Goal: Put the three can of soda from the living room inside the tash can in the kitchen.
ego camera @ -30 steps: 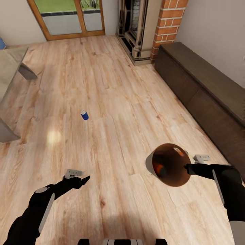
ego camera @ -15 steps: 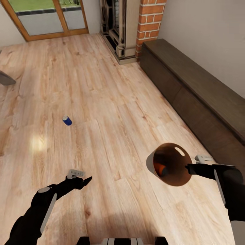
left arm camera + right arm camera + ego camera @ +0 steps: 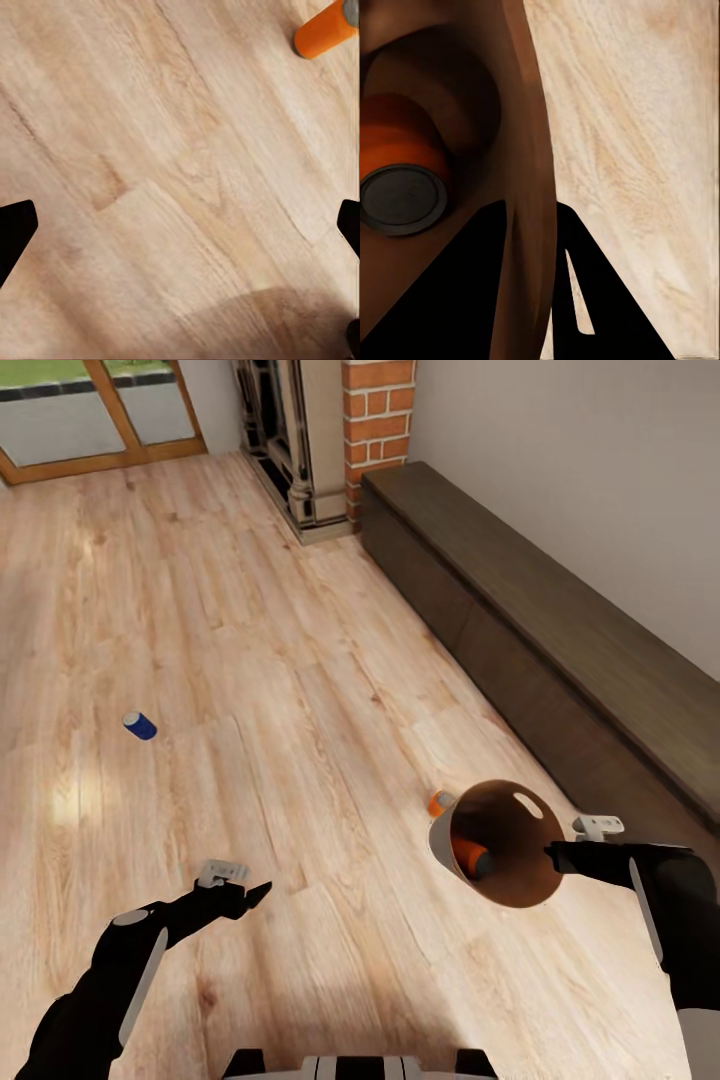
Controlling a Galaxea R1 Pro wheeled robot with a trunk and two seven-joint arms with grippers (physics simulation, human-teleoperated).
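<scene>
My right gripper (image 3: 553, 853) is shut on the rim of the tash can (image 3: 497, 872), a grey bin with a coppery-brown inside, held tilted above the floor. One orange can of soda (image 3: 469, 853) lies inside it. The right wrist view shows that can (image 3: 401, 172) deep in the bin, with the bin wall (image 3: 529, 135) clamped between the fingers. A second orange can (image 3: 438, 802) lies on the floor just behind the bin and also shows in the left wrist view (image 3: 324, 31). The dark blue can (image 3: 140, 725) lies on the floor far left. My left gripper (image 3: 256, 894) hangs open and empty over the floor.
A long dark low cabinet (image 3: 560, 650) runs along the right wall. The red-brick fireplace (image 3: 375, 405) stands at the back, with wood-framed glass doors (image 3: 90, 420) at the back left. Light wood floor (image 3: 300, 690) stretches between them.
The whole view has swung to the right, so the blue can sits further left in the picture. An orange can on the floor has come into sight behind the bin. Both arms keep their pose.
</scene>
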